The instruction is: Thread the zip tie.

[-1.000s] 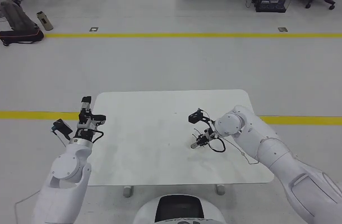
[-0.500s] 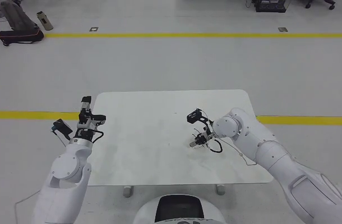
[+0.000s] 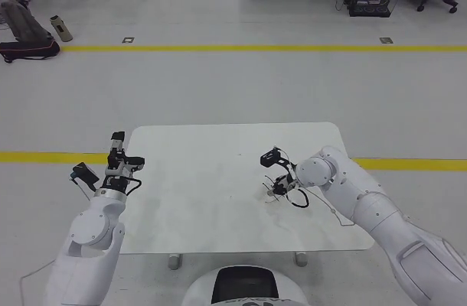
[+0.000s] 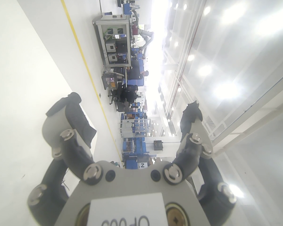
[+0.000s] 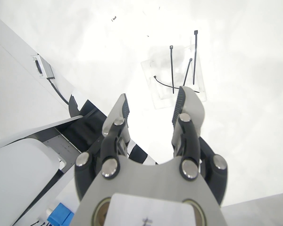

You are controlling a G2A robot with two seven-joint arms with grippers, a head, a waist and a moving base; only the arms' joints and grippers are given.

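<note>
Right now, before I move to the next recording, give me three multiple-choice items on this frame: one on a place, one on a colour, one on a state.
1. Where do the zip ties lie?
A. On the clear tray on the table
B. On the floor
C. Hanging over the table's edge

2. What colour are the zip ties?
A. White
B. Black
C. Yellow

3. How is the right tool?
A. Shut on a zip tie
B. Shut on nothing
C. Open, holding nothing

Answers:
1 A: the right wrist view shows them lying across the clear tray on the white tabletop.
2 B: each strap and its head shows black against the pale tray.
3 C: its fingers stand apart near the tray with nothing between them.
</note>
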